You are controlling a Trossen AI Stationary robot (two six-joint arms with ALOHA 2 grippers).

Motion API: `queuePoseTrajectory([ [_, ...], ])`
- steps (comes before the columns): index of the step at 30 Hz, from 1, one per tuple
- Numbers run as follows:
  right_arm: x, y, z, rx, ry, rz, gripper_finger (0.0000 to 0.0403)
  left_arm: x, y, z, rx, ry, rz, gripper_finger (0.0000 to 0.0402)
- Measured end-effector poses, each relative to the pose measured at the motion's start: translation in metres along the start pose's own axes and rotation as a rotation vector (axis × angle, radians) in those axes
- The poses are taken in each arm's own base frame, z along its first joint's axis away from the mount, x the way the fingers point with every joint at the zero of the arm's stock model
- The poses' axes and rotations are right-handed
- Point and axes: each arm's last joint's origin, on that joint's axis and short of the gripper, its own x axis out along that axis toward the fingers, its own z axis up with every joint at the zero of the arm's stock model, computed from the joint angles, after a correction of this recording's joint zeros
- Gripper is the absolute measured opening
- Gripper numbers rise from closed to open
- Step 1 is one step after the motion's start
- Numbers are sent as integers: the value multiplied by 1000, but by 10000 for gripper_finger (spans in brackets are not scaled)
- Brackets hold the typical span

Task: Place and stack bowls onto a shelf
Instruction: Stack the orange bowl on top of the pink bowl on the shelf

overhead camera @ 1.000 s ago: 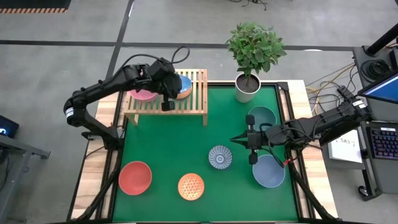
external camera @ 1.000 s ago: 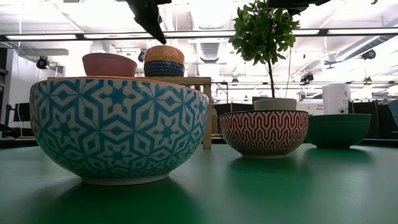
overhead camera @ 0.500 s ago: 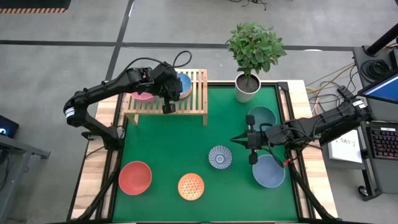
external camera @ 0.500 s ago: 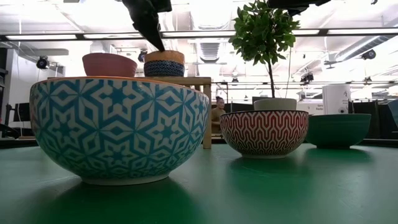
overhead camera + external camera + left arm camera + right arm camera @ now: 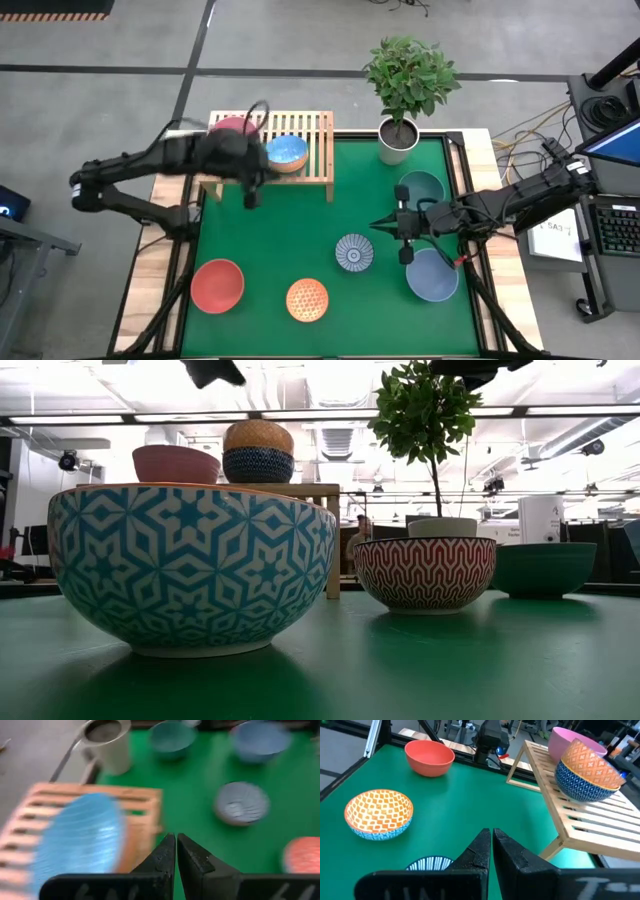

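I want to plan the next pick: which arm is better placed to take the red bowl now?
Probably the left. The left tool hangs shut just in front of the shelf, on the red bowl's side of the table. The right tool, also shut, waits across the table between the teal bowl and slate-blue bowl.

Table [image 5: 290,230]: green top, pale wood edges. Shelf [image 5: 318,150], upper left of centre: light wood. On it a pink bowl [image 5: 232,126] & a light-blue bowl [image 5: 286,152], orange diamond outside, sat in a navy-patterned one. Lower left: red bowl [image 5: 217,285], then orange bowl [image 5: 307,299] w/ white lattice. Centre: blue-white bowl [image 5: 354,252], radial stripe pattern. Right: teal bowl [image 5: 420,186], slate bowl [image 5: 432,275]. Pot [image 5: 397,140] white, plant [image 5: 411,72] green.
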Motion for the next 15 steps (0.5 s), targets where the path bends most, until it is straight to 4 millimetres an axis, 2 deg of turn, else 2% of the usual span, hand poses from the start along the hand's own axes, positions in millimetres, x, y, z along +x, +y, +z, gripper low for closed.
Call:
queuePoseTrajectory([
  [5,11,4,-3,-5,17,2,9,-5,-39,-26,38,-96,-145,0],
  [8,16,6,-3,-25,15,2,9,-4,-59,-40,6,-116,-230,0],
  [11,19,7,-5,-51,28,3,9,-1,-76,-50,-46,-96,-302,0],
  [15,20,5,-5,-64,28,-6,9,6,-95,-61,-115,-12,-315,0],
])
